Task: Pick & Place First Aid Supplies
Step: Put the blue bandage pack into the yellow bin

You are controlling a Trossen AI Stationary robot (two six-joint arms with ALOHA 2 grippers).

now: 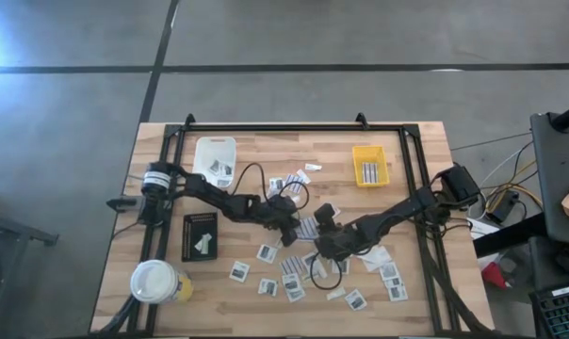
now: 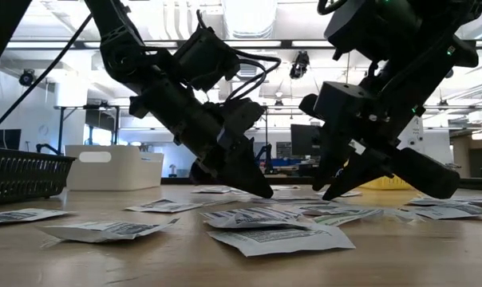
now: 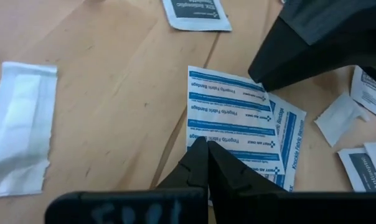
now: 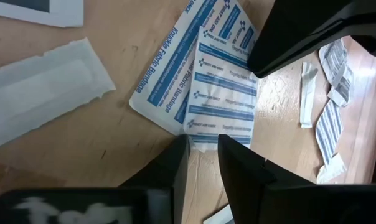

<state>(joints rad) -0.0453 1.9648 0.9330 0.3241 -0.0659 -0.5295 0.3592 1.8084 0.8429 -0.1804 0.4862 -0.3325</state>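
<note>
Two blue-striped bandage packets lie overlapped and flat on the wooden table, among scattered white first aid packets. My left gripper is shut, with its tips down on the upper striped packet. My right gripper comes from the opposite side. It is open, one finger on either side of that packet's near edge. In the low view both grippers slant down to the tabletop, left and right, tips a short way apart. My left gripper presses its shut fingertips onto the printed top face of the upper striped packet, close to one edge. The fingers slant down from the table's left side. The packet lies flat on the other striped packet and the table. My right gripper: whether it touches the packet I cannot tell.
A white tray and a yellow tray stand at the far side, with a black tray and a white-topped yellow cup at the left. Loose packets litter the near half. A clear wrapper lies beside the grippers.
</note>
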